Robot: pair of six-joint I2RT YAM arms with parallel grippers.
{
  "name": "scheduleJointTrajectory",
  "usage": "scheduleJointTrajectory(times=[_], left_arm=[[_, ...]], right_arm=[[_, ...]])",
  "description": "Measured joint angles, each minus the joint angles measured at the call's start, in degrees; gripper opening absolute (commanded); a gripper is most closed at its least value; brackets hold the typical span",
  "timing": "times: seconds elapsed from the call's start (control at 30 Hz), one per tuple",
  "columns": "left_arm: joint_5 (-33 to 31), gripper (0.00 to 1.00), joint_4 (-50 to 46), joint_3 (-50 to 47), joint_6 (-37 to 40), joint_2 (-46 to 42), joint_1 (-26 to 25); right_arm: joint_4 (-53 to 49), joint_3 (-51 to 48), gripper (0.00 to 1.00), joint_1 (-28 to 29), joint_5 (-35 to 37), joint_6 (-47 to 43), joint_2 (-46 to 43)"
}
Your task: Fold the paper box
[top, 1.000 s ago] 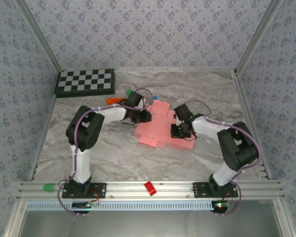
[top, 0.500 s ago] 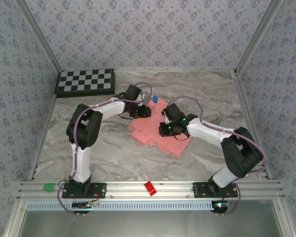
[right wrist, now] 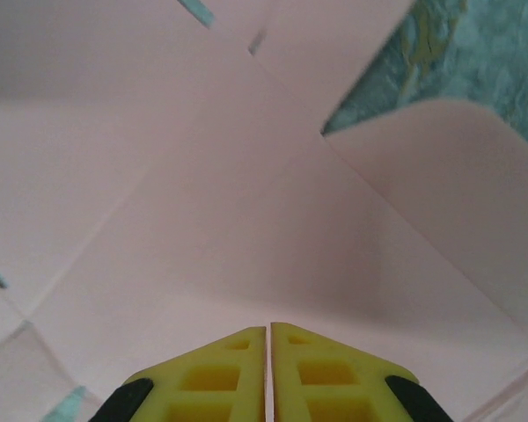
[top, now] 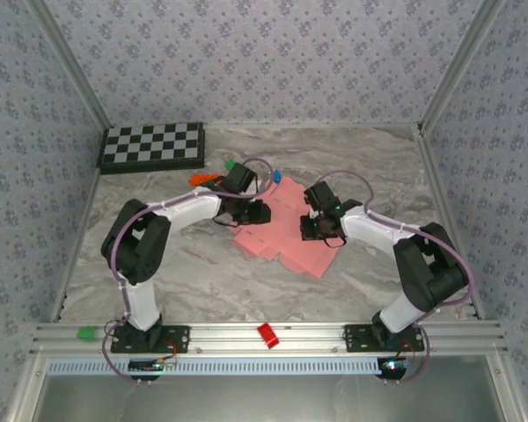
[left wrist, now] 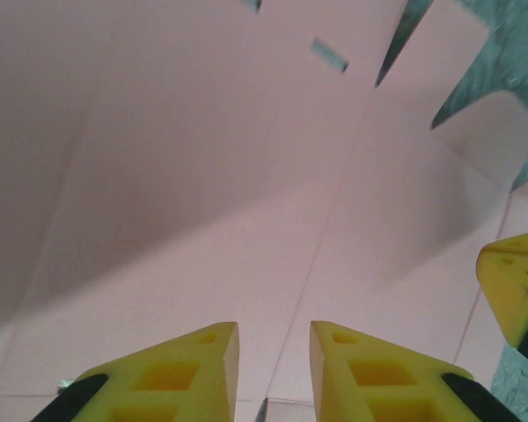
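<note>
The paper box (top: 280, 236) lies as a flat salmon-pink die-cut sheet with rounded flaps in the middle of the table. My left gripper (top: 258, 213) hangs over the sheet's left part. In the left wrist view its yellow fingers (left wrist: 202, 352) stand a little apart over a crease in the card (left wrist: 246, 176), with nothing between them. My right gripper (top: 311, 230) sits over the sheet's right part. Its jaws (right wrist: 269, 327) are shut together just above the pink card (right wrist: 246, 202). One of its yellow fingers (left wrist: 515, 281) shows at the right edge of the left wrist view.
A checkerboard (top: 152, 146) lies at the back left. Small orange (top: 200, 178), green (top: 231, 164) and blue (top: 276, 176) bits sit behind the sheet. A red block (top: 267, 335) and a green bit (top: 88, 333) rest on the front rail. Patterned walls enclose the table.
The right gripper reached left across the sheet, then drew back to the right. The left gripper went back, then returned forward. The sheet has shifted slightly left and turned.
</note>
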Motion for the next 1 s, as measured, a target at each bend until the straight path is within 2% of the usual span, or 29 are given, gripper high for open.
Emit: scheduleJointTrajectory(times=[0.4, 0.73, 1.0], left_arm=[[-1.40, 0.25, 0.31, -1.55, -1.60, 4.17, 0.09], [-3.06, 0.26, 0.17, 2.03, 1.40, 6.34, 1.84], [-1.05, 0.29, 1.18, 3.96, 4.50, 7.96, 3.32]], right_arm=[[-0.04, -2.69, 0.11, 6.16, -1.68, 0.50, 1.40], [2.43, -0.85, 0.10, 11.65, -5.33, 1.55, 4.20], [7.39, 2.25, 0.10, 16.33, -10.19, 3.82, 8.52]])
